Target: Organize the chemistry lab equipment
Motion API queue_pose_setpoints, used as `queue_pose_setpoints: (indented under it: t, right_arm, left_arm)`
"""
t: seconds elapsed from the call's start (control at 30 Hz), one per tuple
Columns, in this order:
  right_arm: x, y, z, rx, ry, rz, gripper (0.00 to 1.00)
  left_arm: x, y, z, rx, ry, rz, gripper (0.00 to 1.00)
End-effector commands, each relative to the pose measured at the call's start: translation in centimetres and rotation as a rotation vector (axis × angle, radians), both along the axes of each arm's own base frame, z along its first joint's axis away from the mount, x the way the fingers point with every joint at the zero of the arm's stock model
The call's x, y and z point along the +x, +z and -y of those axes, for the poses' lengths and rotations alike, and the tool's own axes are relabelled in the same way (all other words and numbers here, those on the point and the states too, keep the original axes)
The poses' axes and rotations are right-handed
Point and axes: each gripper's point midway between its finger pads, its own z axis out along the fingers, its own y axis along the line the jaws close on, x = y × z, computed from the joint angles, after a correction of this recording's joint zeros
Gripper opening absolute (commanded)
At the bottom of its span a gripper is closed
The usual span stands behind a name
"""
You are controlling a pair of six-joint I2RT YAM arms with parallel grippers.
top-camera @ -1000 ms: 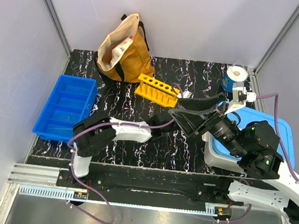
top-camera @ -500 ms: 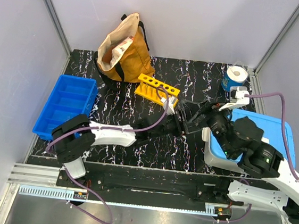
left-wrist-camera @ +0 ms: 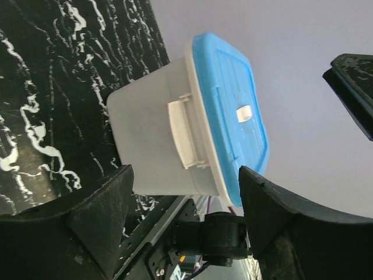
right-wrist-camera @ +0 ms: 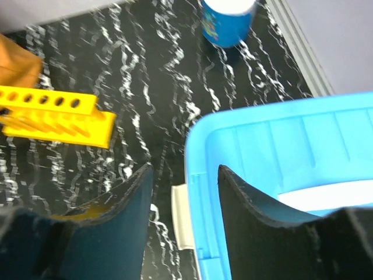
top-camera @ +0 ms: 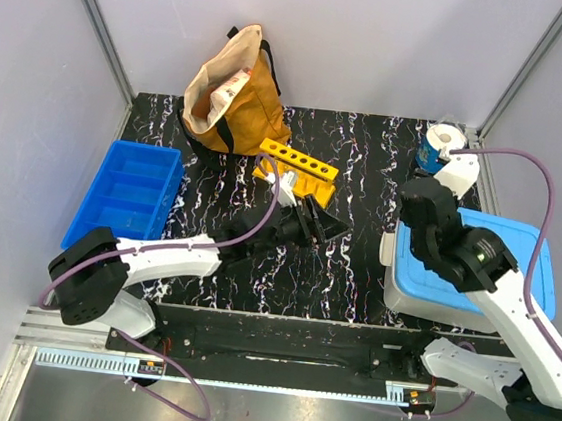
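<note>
While I am hovering over the black white-veined table (top-camera: 368,149), left gripper (left-wrist-camera: 185,175): I am carrying its two dark fingers (left-wrist-camera: 99,216) well apart, and nothing is sitting between them.
Left gripper's place: it is reaching out over the middle of the table, just beside the right end of the rack; its camera is looking across at the bin.
Right gripper (right-wrist-camera: 185,169): its fingers (right-wrist-camera: 250,221) are also standing apart and gripping nothing.
Right gripper's place: I am holding it raised above the left edge of the bin, tilted well away from straight down.
Yellow plastic test-tube rack with a row of round holes (top-camera: 295,169): it is lying at an angle on the table, between the bag and the bin, and neither gripper is holding it.
White plastic bin with a sky-blue lid (top-camera: 497,263): it is sitting shut at the right side of the table.
Tan fabric bag (top-camera: 233,90): it is standing open at the back left.
Blue compartment tray (top-camera: 126,199): it is lying at the left edge.
White paper roll in blue wrap (top-camera: 442,145): it is standing upright in the back right corner.
</note>
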Motion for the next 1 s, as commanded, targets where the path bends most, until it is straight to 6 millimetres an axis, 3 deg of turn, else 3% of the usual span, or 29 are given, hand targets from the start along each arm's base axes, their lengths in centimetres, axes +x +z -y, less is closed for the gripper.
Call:
queue_pose_setpoints:
  t: [0.0,0.13,0.37,0.53,0.6,0.73,0.87,0.97]
  right_arm:
    - [-0.3,-2.9,2.3,-0.026,-0.066,-0.152,0.51]
    - [-0.6,-5.3,3.7,-0.001,-0.122,-0.261,0.41]
    - [-2.0,-10.4,3.3,0.038,-0.129,-0.424,0.36]
    - [-2.8,-13.2,3.3,0.055,-0.137,-0.502,0.36]
    - [-2.8,-14.2,2.0,0.111,-0.082,-0.513,0.36]
    - [-3.4,-14.8,1.7,0.164,-0.068,-0.504,0.35]
    - [-3.8,-13.8,3.8,0.114,-0.138,-0.453,0.36]
    - [-3.7,-13.4,4.4,0.108,-0.159,-0.430,0.36]
  left_arm:
    - [0.3,0.6,-0.9,0.040,-0.044,0.046,0.78]
    - [0.8,1.2,-0.8,0.084,-0.080,0.101,0.77]
    - [0.6,2.3,2.8,0.069,-0.222,0.146,0.76]
    - [1.2,0.7,4.6,0.068,-0.250,0.126,0.76]
    - [1.1,0.0,5.3,0.070,-0.266,0.126,0.76]
    - [0.9,-1.2,6.5,0.054,-0.300,0.128,0.76]
    - [0.6,-1.4,7.9,0.051,-0.336,0.143,0.77]
    - [0.3,-1.0,8.9,0.032,-0.359,0.168,0.77]
